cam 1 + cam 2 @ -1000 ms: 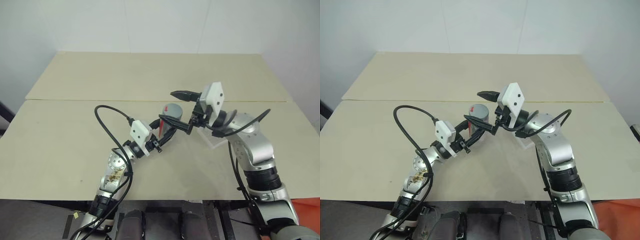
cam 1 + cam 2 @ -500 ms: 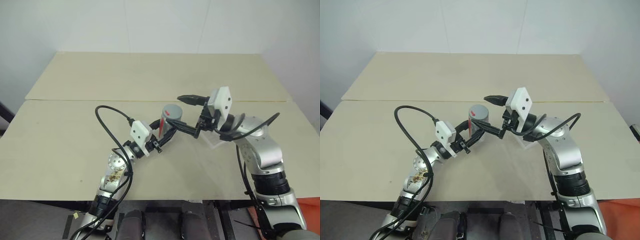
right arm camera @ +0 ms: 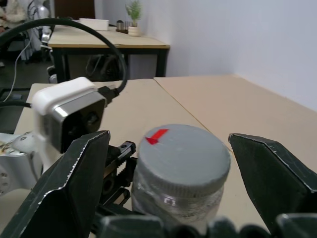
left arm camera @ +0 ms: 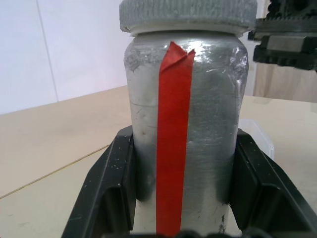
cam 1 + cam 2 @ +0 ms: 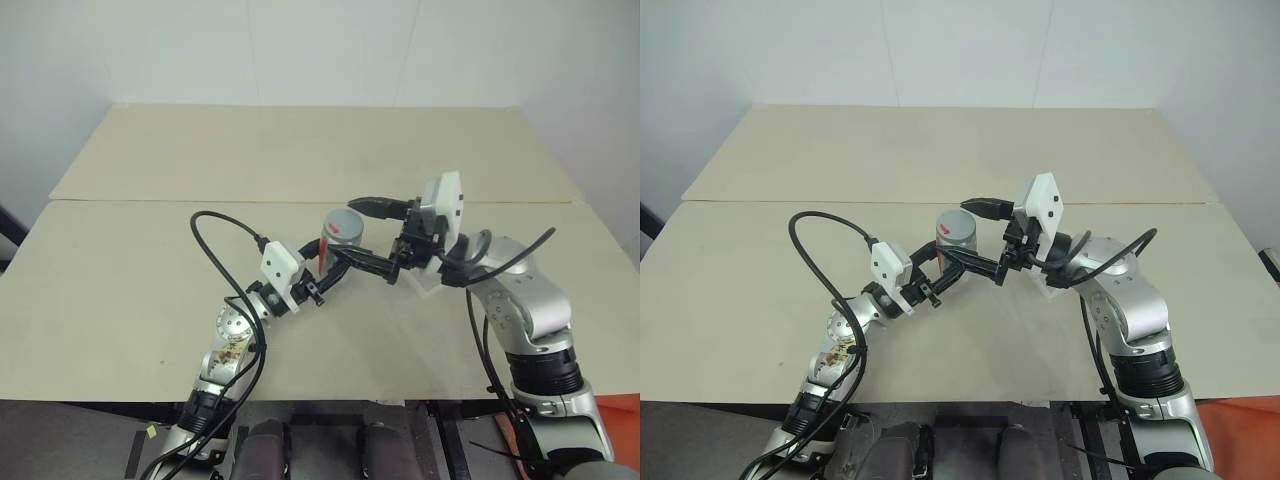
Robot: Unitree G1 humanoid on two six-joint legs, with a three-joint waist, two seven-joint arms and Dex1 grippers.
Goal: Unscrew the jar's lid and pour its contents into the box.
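The upright silver-grey cylindrical jar (image 4: 185, 134) is clamped by the left gripper (image 5: 322, 275); its round grey lid (image 3: 182, 157) is straddled, untouched, by the wide-open right gripper (image 5: 365, 232).

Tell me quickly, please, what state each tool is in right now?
Left tool: closed on the jar.
Right tool: open, fingers either side of the lid, not gripping.

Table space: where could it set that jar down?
The table is bare left of the left hand and across the far half behind the jar. It is crowded mid-table: the open right hand flanks the lid, the box beneath it.
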